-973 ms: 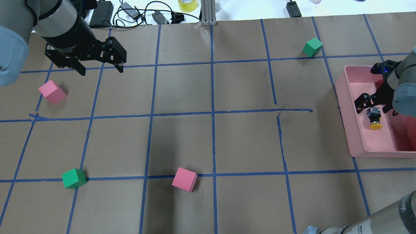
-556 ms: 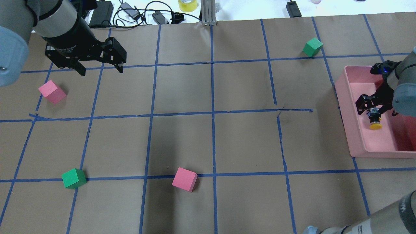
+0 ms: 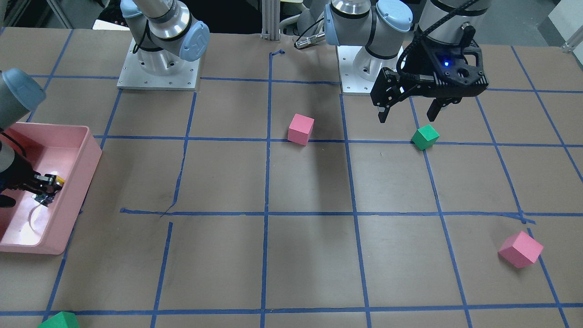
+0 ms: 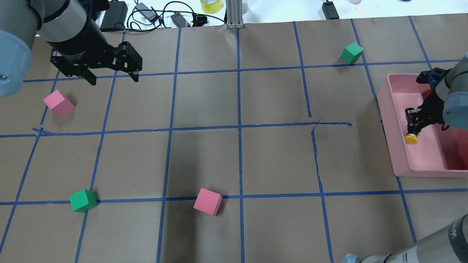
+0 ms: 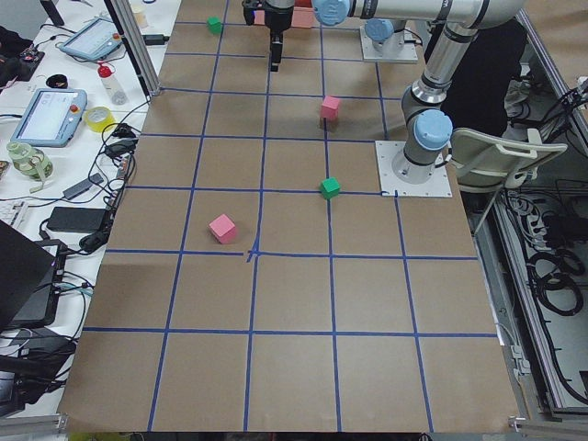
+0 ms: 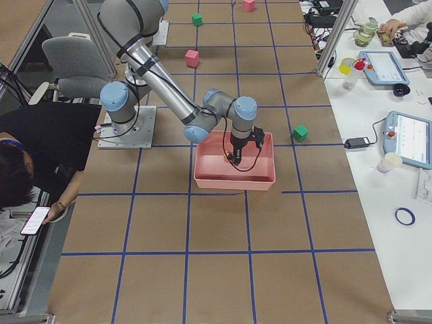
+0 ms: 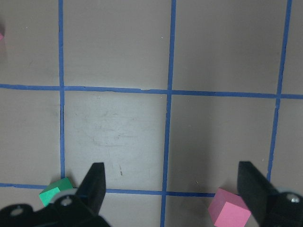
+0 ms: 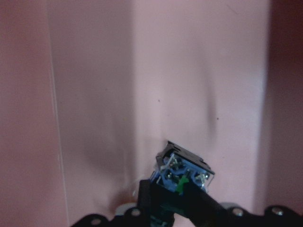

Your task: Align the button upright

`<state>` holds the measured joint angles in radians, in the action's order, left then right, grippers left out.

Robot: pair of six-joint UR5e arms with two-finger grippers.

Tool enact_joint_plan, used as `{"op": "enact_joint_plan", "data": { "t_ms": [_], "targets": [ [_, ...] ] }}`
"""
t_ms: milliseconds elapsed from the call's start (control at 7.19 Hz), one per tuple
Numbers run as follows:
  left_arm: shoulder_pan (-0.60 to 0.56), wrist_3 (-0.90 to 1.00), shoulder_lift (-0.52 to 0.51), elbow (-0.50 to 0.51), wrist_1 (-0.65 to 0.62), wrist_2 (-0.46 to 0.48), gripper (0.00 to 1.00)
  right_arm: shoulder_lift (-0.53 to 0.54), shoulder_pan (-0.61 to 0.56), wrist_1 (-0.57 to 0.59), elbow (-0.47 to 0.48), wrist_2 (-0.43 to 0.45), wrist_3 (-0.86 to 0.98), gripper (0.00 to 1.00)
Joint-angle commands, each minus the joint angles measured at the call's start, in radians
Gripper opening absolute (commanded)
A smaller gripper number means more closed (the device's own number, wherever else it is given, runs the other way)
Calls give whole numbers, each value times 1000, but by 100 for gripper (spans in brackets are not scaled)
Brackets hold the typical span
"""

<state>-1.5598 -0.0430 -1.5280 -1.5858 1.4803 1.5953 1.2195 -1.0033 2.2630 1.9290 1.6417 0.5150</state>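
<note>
The button [image 4: 411,138], with yellow cap and black body, is inside the pink bin [image 4: 389,142] at the table's right. My right gripper [image 4: 415,126] is shut on its body; the cap sticks out sideways below the fingers, so the button is tilted rather than upright. The right wrist view shows its silvery-blue contact base [image 8: 184,172] held between the dark fingers above the bin floor. The front view shows the gripper [image 3: 45,183] and a bit of yellow cap [image 3: 59,179]. My left gripper [image 4: 113,79] is open and empty, hovering over the far left of the table.
Pink cubes lie at far left [image 4: 58,103] and front centre [image 4: 207,201]. Green cubes lie at front left [image 4: 83,200] and far right [image 4: 351,52]. Cables and adapters lie past the table's far edge [image 4: 146,14].
My right gripper has closed from open onto the button. The button has shifted a little left in the bin with it. The left arm has not moved.
</note>
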Motion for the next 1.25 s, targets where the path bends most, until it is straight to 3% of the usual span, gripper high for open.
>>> {"op": "enact_joint_plan", "data": {
  "t_ms": [0, 556, 834, 1112],
  "targets": [
    [0, 0, 0, 0, 0, 0, 100, 0, 0, -25, -16, -3, 37, 0],
    [0, 0, 0, 0, 0, 0, 100, 2, 0, -39, -48, -3, 43, 0],
    [0, 0, 0, 0, 0, 0, 100, 2, 0, -34, -48, -6, 34, 38],
    [0, 0, 0, 0, 0, 0, 100, 2, 0, -10, -48, -32, 36, 54]
  ]
}}
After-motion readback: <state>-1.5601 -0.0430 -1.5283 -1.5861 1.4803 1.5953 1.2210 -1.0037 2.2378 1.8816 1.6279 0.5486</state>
